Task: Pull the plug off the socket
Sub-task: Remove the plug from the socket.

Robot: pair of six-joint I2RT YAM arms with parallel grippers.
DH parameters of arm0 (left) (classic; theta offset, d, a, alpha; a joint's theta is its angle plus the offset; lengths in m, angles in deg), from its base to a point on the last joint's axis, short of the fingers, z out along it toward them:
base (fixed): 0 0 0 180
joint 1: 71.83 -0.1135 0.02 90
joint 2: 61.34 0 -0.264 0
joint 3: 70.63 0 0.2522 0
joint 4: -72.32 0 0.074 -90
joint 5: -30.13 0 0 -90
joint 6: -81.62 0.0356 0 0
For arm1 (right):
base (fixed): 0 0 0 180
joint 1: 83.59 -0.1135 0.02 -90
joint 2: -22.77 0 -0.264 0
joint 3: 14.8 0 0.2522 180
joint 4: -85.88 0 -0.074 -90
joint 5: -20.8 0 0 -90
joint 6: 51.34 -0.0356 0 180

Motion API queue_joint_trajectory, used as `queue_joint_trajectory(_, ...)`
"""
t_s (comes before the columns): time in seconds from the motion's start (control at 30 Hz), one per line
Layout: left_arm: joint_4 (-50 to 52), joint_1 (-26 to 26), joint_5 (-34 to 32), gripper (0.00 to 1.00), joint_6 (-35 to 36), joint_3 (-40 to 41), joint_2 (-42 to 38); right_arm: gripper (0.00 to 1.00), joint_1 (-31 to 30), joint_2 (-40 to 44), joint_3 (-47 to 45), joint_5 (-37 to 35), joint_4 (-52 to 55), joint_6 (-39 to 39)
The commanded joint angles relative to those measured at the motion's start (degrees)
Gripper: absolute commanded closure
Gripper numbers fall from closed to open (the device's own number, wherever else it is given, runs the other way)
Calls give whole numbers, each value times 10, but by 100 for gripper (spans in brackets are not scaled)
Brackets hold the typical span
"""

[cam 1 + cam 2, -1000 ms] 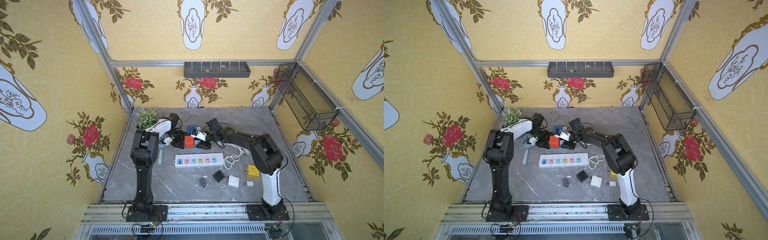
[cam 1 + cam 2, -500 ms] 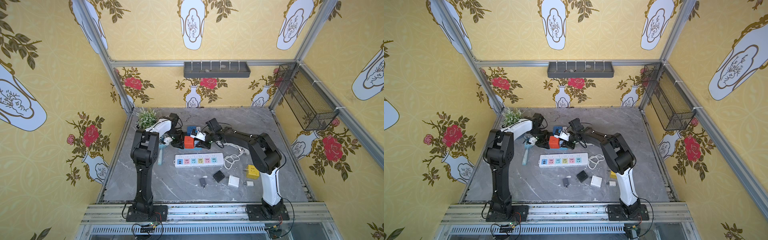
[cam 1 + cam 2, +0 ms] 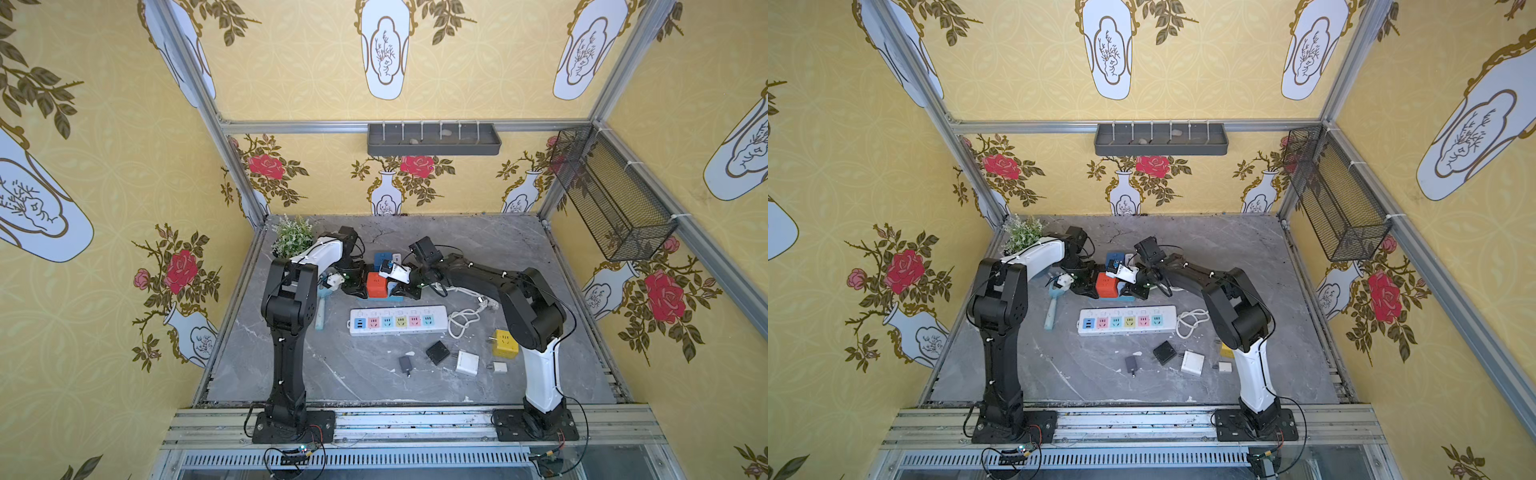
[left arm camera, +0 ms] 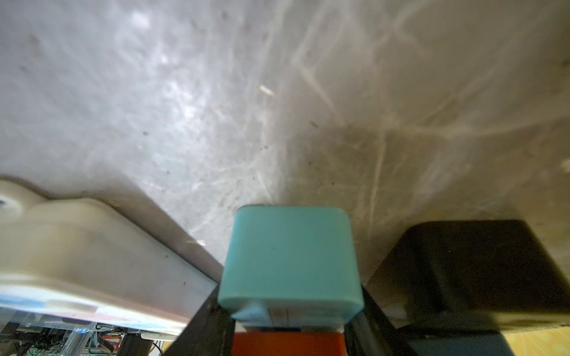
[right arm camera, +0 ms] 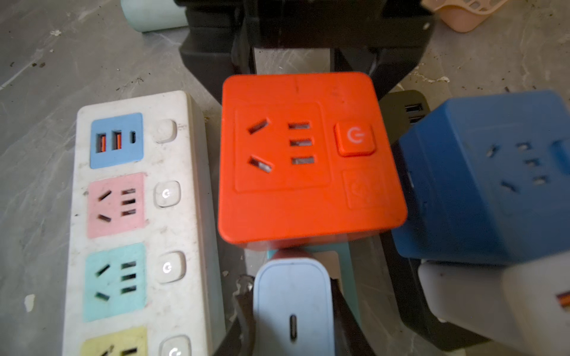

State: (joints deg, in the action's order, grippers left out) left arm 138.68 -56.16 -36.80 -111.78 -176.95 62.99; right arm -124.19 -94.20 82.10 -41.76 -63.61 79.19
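Two grippers meet at one stack of objects near the back-middle of the grey marbled tabletop (image 5: 30,160), and the split of work looks deliberate. The left gripper (image 4: 287,337) is clamped on the teal block under the orange cube socket (image 5: 308,160), its black fingers hugging two opposite sides. I read that as an anchor, so the block does not slide along when the plug is drawn out.

The right gripper (image 5: 292,282) comes in from the opposite side and is closed tight on the pale-blue plug (image 5: 293,323), one finger on each flank. That plug, the thing to be removed, is butted against the cube's side face that looks toward the right arm. It appears fully seated, so the pull itself is not yet done. Gripping the flanks leaves the plug's outer face free and lines the arm up with the direction of withdrawal, which is probably why it is held this way.

A white power strip (image 5: 191,228) with pastel outlets lies just beside the cube. On the cube's other side a blue cube socket (image 5: 493,172) leans in close, so there is little room to either side of a straight pull.

No brand name is readable anywhere. The orange cube's top face has a square button with a white power symbol, and below it a faint embossed mark too soft to make out. Several of the strip's small buttons carry the same symbol. The plug's face shows only a narrow oval port and no lettering.
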Motion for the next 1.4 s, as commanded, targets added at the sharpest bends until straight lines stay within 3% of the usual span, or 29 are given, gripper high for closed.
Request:
queue_joint_trajectory(0.0, 51, -1, -81, 99, -20, 12, 20, 83, 1, 23, 3, 23, -22, -5)
queue_joint_trajectory(0.7, 44, 5, -80, 100, -29, 10, 25, 84, 7, 71, -11, 32, -13, -49)
queue_joint_trajectory(1.07, 33, 4, -76, 100, -31, 16, 19, 81, -9, 199, -123, 28, -40, -216)
queue_joint_trajectory(1.37, 23, 5, -72, 100, -36, 18, 14, 79, -68, 294, -220, 16, -37, -344)
